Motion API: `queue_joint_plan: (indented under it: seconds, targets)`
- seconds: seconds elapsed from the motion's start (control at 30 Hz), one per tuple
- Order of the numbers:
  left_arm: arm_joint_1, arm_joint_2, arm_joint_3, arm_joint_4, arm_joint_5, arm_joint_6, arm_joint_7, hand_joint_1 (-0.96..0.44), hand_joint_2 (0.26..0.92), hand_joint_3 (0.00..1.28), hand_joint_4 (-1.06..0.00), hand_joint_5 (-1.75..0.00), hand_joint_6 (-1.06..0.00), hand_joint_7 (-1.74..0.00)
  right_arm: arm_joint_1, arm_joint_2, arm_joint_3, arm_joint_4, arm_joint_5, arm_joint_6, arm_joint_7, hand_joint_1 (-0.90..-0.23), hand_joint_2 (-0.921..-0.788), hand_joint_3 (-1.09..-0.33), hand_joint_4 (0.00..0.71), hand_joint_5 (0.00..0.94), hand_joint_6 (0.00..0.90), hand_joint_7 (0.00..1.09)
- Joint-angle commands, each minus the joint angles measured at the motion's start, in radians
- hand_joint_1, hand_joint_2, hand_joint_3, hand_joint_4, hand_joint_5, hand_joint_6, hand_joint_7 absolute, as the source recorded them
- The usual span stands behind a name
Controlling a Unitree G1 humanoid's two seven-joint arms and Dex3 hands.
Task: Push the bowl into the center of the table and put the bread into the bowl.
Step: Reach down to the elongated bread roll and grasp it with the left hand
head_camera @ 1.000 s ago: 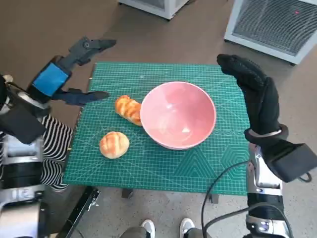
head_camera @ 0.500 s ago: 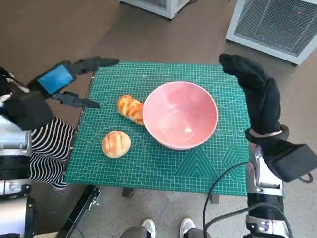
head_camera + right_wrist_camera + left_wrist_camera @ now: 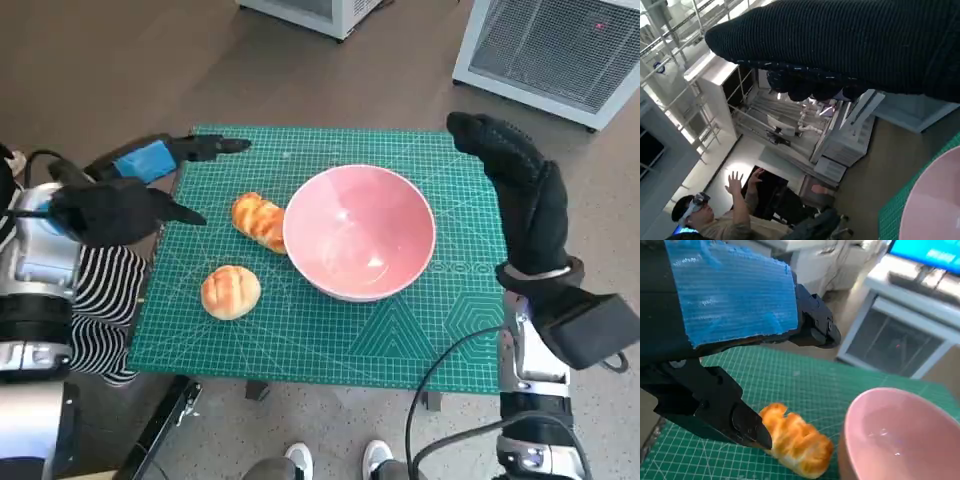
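Note:
A pink bowl (image 3: 360, 230) stands empty near the middle of the green cutting mat (image 3: 330, 335). An elongated golden bread (image 3: 259, 220) lies against its left side, and a round bun (image 3: 230, 291) sits nearer the front left. My left hand (image 3: 150, 175) hovers at the mat's left edge with fingers spread, holding nothing. In the left wrist view the long bread (image 3: 797, 446) shows just off the lower finger's tip, with the bowl (image 3: 900, 435) beyond. My right hand (image 3: 515, 190) stands upright and flat beside the bowl's right rim, empty.
White appliances (image 3: 560, 45) stand on the floor behind the table. Striped fabric (image 3: 100, 290) shows at the left edge, and shoes (image 3: 335, 460) show below the front edge. In the right wrist view a person (image 3: 735, 210) raises both hands.
My left hand has turned and dropped lower toward the mat's left edge, its forearm swinging in. The right hand, bowl and breads have stayed where they were.

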Motion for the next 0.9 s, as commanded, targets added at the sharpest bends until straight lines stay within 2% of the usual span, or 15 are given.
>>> queue_joint_plan:
  seconds: [0.03, 0.27, 0.5, 0.9]
  targets:
    - [-0.06, -0.036, -0.046, 0.075, 0.046, -0.015, 0.027, 0.03, 0.767, 0.01, -0.26, 0.0, -0.43, -0.01, 0.029, 0.0, -0.002, 0.009, 0.005, 0.004, -0.007, -0.846, -0.921, -0.703, 0.24, 0.001, 0.103, 0.52]
    - [-0.113, -0.078, -0.102, 0.176, 0.108, -0.011, 0.08, 0.02, 0.773, 0.01, -0.26, 0.0, -0.43, -0.01, 0.036, -0.005, -0.004, 0.005, 0.001, 0.004, -0.008, -0.844, -0.921, -0.714, 0.241, 0.001, 0.102, 0.52]
    - [-0.158, -0.13, -0.151, 0.277, 0.165, 0.048, 0.13, 0.0, 0.781, 0.01, -0.26, 0.0, -0.43, -0.01, 0.046, -0.011, -0.008, 0.007, 0.0, -0.004, -0.007, -0.839, -0.921, -0.72, 0.235, 0.0, 0.099, 0.51]
    - [-0.182, -0.203, -0.196, 0.366, 0.197, 0.164, 0.156, -0.03, 0.794, 0.02, -0.28, 0.0, -0.41, 0.0, 0.058, -0.015, -0.009, 0.003, -0.007, -0.012, -0.012, -0.828, -0.921, -0.729, 0.224, 0.0, 0.086, 0.5]
